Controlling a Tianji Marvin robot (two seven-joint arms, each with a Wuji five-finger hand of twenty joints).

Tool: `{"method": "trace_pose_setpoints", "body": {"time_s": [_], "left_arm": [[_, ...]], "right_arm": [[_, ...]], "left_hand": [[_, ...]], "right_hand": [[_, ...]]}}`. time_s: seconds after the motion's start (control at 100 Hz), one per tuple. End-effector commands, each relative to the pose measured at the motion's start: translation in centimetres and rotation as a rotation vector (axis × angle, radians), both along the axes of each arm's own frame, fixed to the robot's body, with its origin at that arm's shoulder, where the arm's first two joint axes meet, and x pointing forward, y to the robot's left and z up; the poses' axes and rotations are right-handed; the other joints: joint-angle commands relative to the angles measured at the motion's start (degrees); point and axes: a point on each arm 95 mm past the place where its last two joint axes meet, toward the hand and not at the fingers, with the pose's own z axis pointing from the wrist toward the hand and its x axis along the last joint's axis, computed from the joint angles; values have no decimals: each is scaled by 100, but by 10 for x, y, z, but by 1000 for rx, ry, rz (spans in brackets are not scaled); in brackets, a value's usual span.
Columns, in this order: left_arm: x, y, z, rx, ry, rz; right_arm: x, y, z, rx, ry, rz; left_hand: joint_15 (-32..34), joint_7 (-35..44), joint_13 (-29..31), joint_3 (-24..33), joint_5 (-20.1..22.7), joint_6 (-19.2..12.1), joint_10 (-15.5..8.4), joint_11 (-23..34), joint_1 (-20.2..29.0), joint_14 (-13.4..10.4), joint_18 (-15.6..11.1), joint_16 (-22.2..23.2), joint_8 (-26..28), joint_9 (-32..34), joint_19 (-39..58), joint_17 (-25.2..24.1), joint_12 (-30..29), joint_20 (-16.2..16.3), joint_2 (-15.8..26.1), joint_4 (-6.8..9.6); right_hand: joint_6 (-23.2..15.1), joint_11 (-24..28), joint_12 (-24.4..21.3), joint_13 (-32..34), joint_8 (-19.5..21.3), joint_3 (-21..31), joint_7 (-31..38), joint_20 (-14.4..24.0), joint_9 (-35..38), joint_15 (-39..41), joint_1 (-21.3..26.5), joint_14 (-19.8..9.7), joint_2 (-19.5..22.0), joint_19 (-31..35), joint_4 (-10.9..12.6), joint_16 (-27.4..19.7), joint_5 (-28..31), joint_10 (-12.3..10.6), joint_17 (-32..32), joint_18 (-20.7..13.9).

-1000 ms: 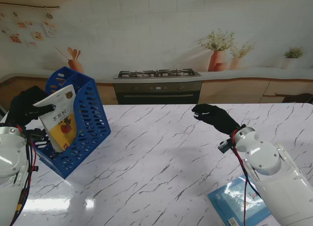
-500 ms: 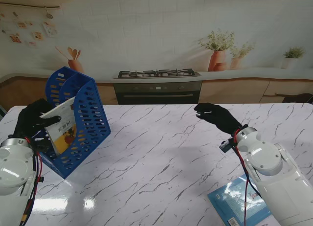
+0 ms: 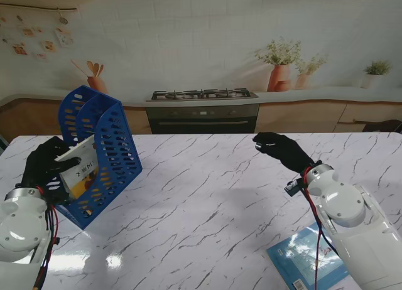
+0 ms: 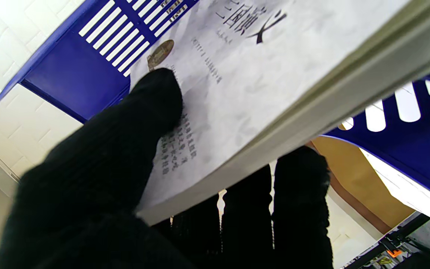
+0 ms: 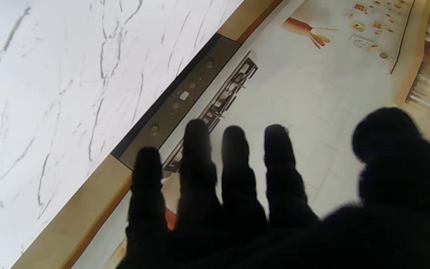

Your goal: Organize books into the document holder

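The marble table (image 3: 207, 202) carries a blue document holder (image 3: 107, 145) on the left, standing upright on its base. A white book (image 3: 80, 167) sits partly inside its open side, pinched by the left hand (image 3: 45, 167), thumb (image 4: 140, 112) on the cover and fingers under the page edge. How deep it sits is hard to judge. The right hand (image 3: 279, 149) hovers empty, fingers spread. A blue book (image 3: 301, 255) lies nearest me on the right.
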Motion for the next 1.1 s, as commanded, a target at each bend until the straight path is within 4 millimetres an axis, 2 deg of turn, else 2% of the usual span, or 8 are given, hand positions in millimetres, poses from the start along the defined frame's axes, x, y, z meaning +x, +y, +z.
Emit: {"method": "trace_pose_setpoints", "body": {"time_s": [0.0,0.21,0.29,0.56,0.6,0.78,0.96,1.09], "left_arm": [[-4,-5,-2,-9,8,-21],[-10,-4,-4,50,30,-33],[-13,-8,-3,48,35,-36],[-21,-11,9,95,32,-27],[-22,-11,12,98,30,-26],[-27,-15,31,112,7,-28],[-32,-20,60,151,-40,-35],[-38,-31,83,192,-80,-69]], "right_arm": [[-3,4,-5,13,8,1],[-4,4,-7,17,10,-1],[-4,4,-7,18,13,0],[-4,4,-8,23,15,1],[-5,4,-9,23,17,1],[-5,3,-8,23,14,2],[-4,3,-7,25,6,3],[-4,4,-6,27,3,7]], "left_hand": [[-175,-124,-218,-131,-118,-4,-7,-21,161,61,162,-86,-504,-137,-201,-313,-70,189,417,42],[-656,-785,-837,-573,-467,169,195,915,-299,253,500,-314,-1839,-1164,-829,-1366,-1019,492,552,-77],[-875,-1188,-1087,-801,-431,352,307,1049,-347,373,624,-437,-2474,-1444,-1023,-1745,-1781,578,628,-66],[-1793,-2736,-1787,-690,-400,717,369,759,-1111,500,607,-994,-3497,-1851,-2159,-2781,-2097,306,1123,4],[-2043,-3097,-1994,-646,-445,791,372,641,-1284,508,581,-1146,-3600,-1987,-2503,-3045,-2164,231,1244,122],[-3108,-4139,-2917,-1089,-609,823,431,121,-1409,513,329,-1865,-4189,-2612,-4342,-4127,-2452,-178,1440,125],[-3433,-4334,-3142,-1350,-631,842,432,6,-1398,222,200,-2163,-4276,-2697,-5041,-4272,-2504,-247,1576,145],[-3454,-4385,-3014,-1569,-531,780,244,59,-1344,117,136,-2216,-4286,-2512,-5103,-4155,-2427,-170,1649,125]], "right_hand": [[-58,-48,-13,-47,-74,-114,-41,-30,23,-85,-151,-207,118,-79,229,-64,-8,-186,-71,1099],[-53,-49,-13,-43,-75,-119,-40,-29,22,-84,-150,-197,115,-78,230,-63,-6,-186,-67,1095],[-55,-50,-12,-48,-75,-121,-39,-29,20,-86,-150,-200,115,-79,229,-64,-3,-184,-69,1098],[-60,-51,-12,-56,-79,-125,-44,-31,22,-90,-149,-203,124,-83,230,-65,-12,-182,-75,1099],[-54,-53,-12,-51,-79,-128,-44,-32,21,-88,-153,-203,123,-85,230,-64,-10,-175,-77,1098],[-56,-54,-12,-47,-80,-128,-44,-33,24,-87,-149,-208,121,-86,231,-63,-8,-189,-75,1094],[-55,-53,-11,-53,-82,-128,-48,-35,28,-89,-144,-199,130,-91,232,-63,-16,-181,-79,1091],[-58,-55,-9,-66,-84,-133,-50,-39,26,-96,-140,-188,132,-100,232,-65,-19,-180,-89,1074]]}}
